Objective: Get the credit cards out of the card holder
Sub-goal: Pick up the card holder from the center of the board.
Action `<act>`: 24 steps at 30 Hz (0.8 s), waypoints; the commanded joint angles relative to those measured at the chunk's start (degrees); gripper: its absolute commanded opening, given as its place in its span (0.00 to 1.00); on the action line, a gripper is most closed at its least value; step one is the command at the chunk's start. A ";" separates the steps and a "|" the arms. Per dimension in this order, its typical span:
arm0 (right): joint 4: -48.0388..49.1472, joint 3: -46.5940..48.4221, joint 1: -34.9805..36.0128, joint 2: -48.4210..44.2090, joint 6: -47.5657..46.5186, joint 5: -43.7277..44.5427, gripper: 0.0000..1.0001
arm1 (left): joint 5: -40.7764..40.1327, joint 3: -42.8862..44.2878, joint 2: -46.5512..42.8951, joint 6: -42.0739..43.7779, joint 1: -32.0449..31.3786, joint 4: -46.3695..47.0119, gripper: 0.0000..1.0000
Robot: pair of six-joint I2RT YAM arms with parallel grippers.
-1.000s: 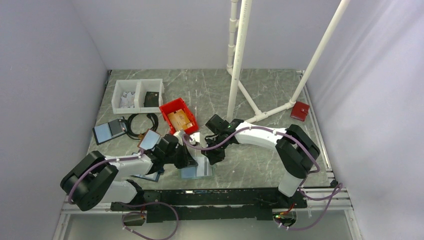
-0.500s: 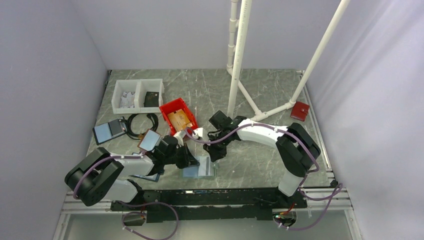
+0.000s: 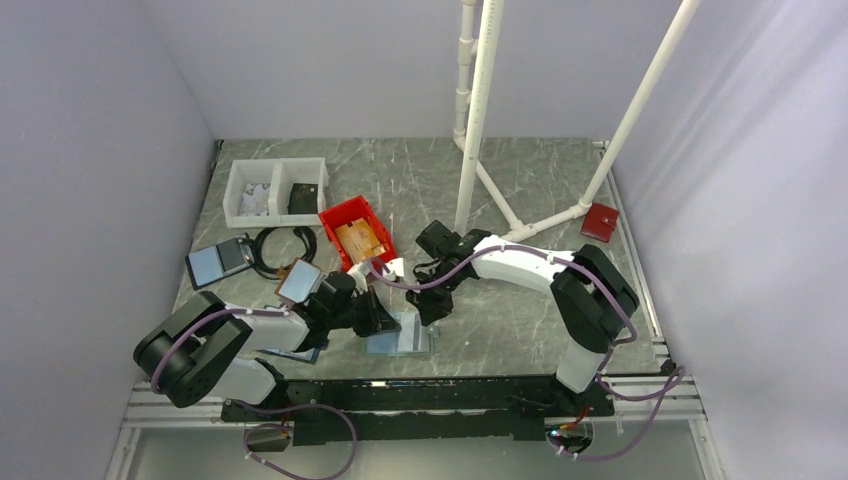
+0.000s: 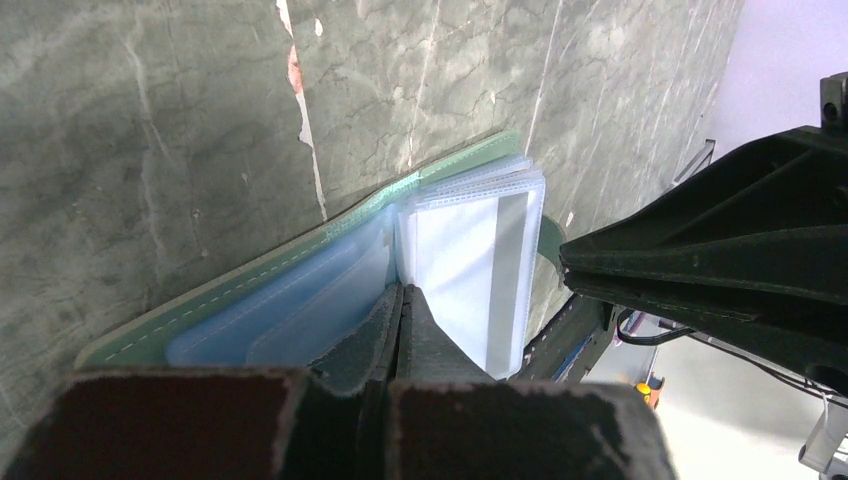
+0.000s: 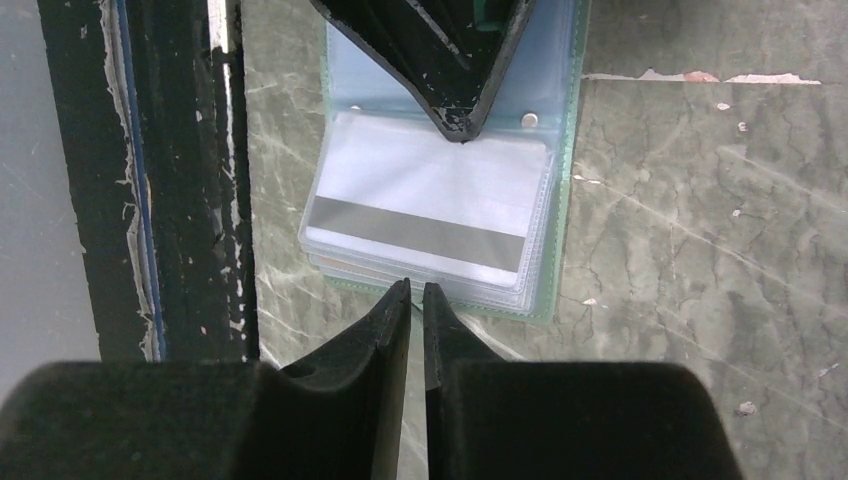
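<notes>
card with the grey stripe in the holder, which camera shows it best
The right wrist view: the pale card faces the camera, stripe across it, inside the card holder's clear sleeves. The left wrist view shows it slanted, partly behind the left hand. From the top view it cannot be made out.

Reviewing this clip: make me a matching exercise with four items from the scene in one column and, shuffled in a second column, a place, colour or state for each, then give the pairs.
Column one:
1. card holder
2. pale card with a grey stripe
3. left claw
4. red bin

Column two:
A. shut, tips pressing on the pocket pages
B. lying open on the table, with a teal-green edge
C. stands behind the arms, holding something orange-tan
D. in the top clear pocket

Pairs: 1-B, 2-D, 3-A, 4-C
</notes>
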 commanded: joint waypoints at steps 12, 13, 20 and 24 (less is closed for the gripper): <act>-0.85 2.24 0.47 2.76 -0.75 2.83 0.12 | -2.20 -2.69 1.38 1.78 -0.24 -5.33 0.00; -0.73 2.26 0.52 2.85 -0.53 3.11 0.12 | -2.13 -2.74 1.51 1.78 -0.26 -5.20 0.00; 1.67 1.78 1.53 3.07 1.87 5.07 0.12 | -1.05 -2.61 2.98 1.78 -0.26 -2.77 0.00; 3.81 1.41 2.16 3.32 3.80 6.68 0.12 | -0.08 -2.65 3.87 1.69 -0.27 -1.30 0.00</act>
